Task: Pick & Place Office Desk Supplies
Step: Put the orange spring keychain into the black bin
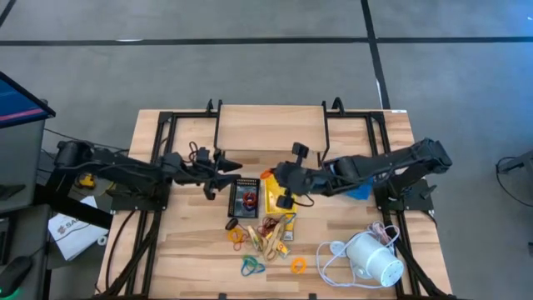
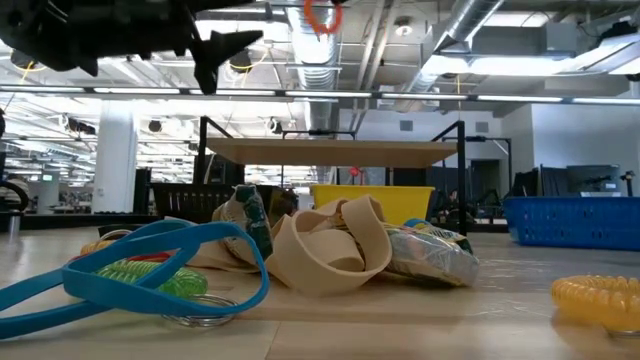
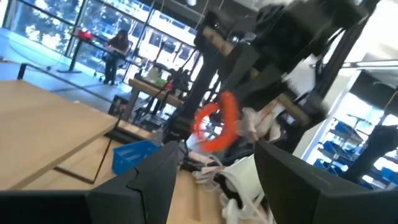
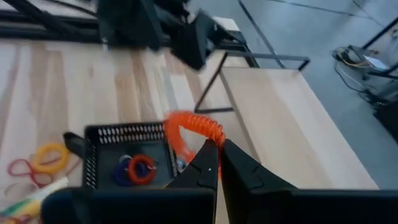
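My right gripper (image 1: 279,177) reaches in from the table's right and is shut on an orange spiral coil loop (image 4: 189,127), which is above the far left corner of the yellow tray. The black mesh tray holds a red loop and a blue loop (image 4: 134,169). My left gripper (image 1: 231,163) hovers open just left of the coil, with its fingers (image 3: 158,177) pointing at it and touching nothing. A heap of loose bands and tan clips (image 1: 260,237) lies on the table near the trays. A blue band (image 2: 150,265) and a yellow coil (image 2: 600,298) lie closest to the near edge. My right gripper pinches the orange coil loop at one spot on its ring (image 4: 205,142) between the two fingertips. It comes from the table's right, slanting downward. The coil is lifted clear of the table (image 2: 322,15), and its ring stands out ahead of the fingers.
A yellow tray (image 1: 275,200) sits beside the black mesh tray, and a blue tray (image 1: 360,192) lies under my right arm. A white cylindrical device with its cord (image 1: 375,260) occupies the near right corner. A raised wooden shelf (image 1: 271,127) spans the far side.
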Action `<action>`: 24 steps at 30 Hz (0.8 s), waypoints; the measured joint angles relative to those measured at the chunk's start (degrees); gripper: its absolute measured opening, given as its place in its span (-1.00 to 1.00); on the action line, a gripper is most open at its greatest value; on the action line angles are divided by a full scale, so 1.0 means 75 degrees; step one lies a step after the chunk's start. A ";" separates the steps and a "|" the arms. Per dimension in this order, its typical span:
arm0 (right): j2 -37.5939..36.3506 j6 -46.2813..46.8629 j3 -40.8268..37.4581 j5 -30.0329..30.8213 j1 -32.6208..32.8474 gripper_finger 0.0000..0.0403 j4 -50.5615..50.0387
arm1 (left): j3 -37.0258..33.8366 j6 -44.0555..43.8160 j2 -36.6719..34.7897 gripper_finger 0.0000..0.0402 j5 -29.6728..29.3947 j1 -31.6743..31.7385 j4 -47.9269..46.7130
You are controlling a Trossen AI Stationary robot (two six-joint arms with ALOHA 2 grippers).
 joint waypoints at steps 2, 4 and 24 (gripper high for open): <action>0.0002 -0.0086 0.0000 -0.0253 -0.0141 -1.00 0.0169 | 0.0110 0.0001 0.0260 0.04 0.0069 0.0023 0.0027; 0.0001 -0.0223 0.0000 -0.0575 -0.0282 -1.00 0.0373 | 0.0309 0.0048 0.0486 0.04 0.0107 0.0021 0.0067; 0.0298 -0.0387 -0.0008 -0.1348 -0.0589 -1.00 0.0731 | 0.1573 0.1007 0.2223 -0.01 0.0306 0.0301 0.0051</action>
